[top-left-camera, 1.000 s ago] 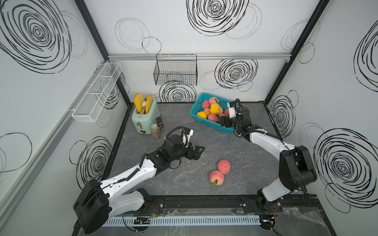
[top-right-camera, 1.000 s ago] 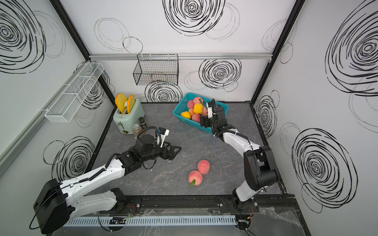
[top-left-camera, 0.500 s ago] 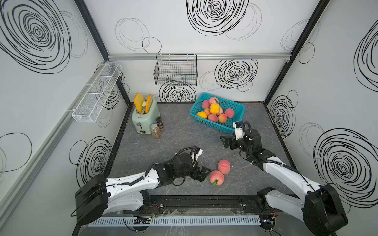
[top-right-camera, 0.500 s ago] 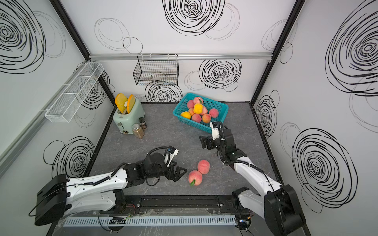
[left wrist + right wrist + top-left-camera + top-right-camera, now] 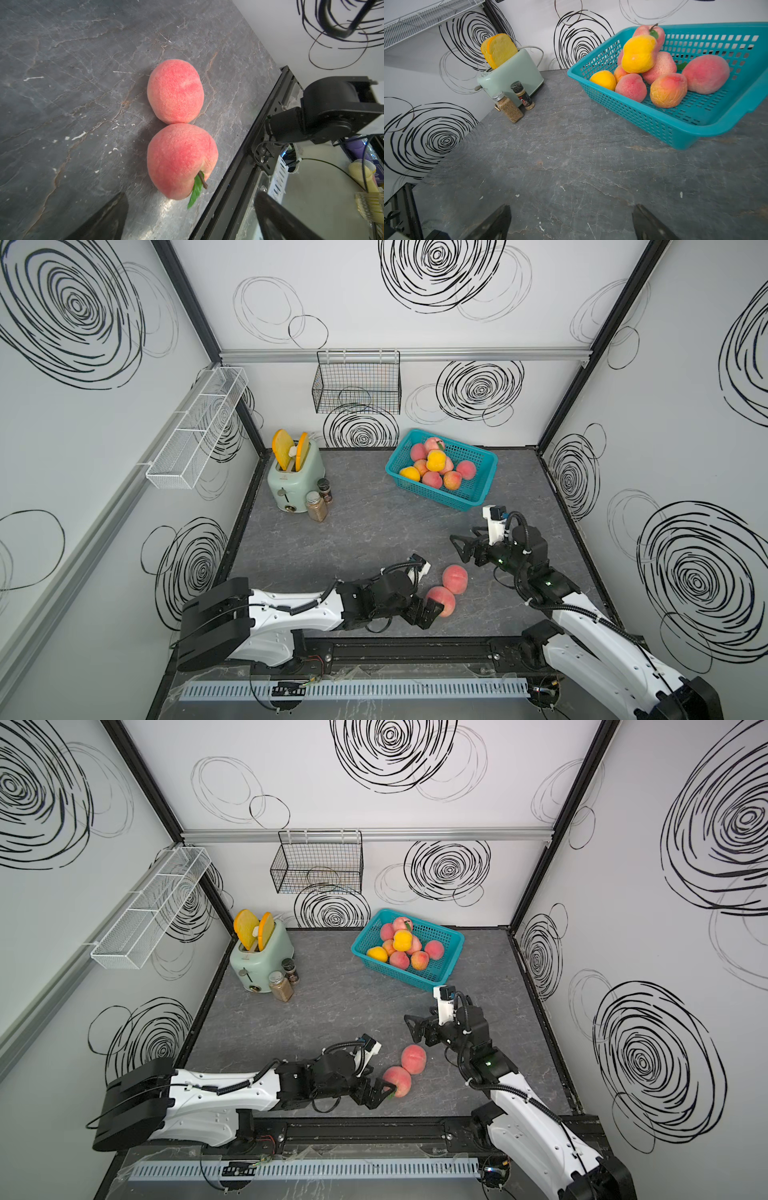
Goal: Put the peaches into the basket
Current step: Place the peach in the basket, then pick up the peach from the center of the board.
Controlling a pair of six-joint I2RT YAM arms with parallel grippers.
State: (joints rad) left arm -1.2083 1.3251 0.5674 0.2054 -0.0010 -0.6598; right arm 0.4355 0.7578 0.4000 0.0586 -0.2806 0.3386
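Note:
Two pink-red peaches touch each other on the grey table near its front edge: one with a green stem and leaf (image 5: 441,600) (image 5: 397,1081) (image 5: 180,160) and a plain one (image 5: 455,578) (image 5: 413,1058) (image 5: 175,94). My left gripper (image 5: 428,603) (image 5: 376,1090) (image 5: 191,218) is open and low, with the stemmed peach just ahead of its fingertips, not between them. My right gripper (image 5: 457,553) (image 5: 411,1032) (image 5: 572,220) is open and empty over bare table, a little behind the plain peach. The turquoise basket (image 5: 478,489) (image 5: 415,979) (image 5: 633,116) at the back holds several peaches, pink and yellow.
A mint toaster (image 5: 293,479) holding orange slices stands at the back left, with two spice jars (image 5: 316,506) beside it. A black wire basket (image 5: 357,387) and a white mesh rack (image 5: 195,435) hang on the walls. The black front rail (image 5: 395,649) runs just in front of the stemmed peach.
My right gripper drew back from the basket toward the front and opened wider. My left gripper swung forward and right, down to the stemmed peach.

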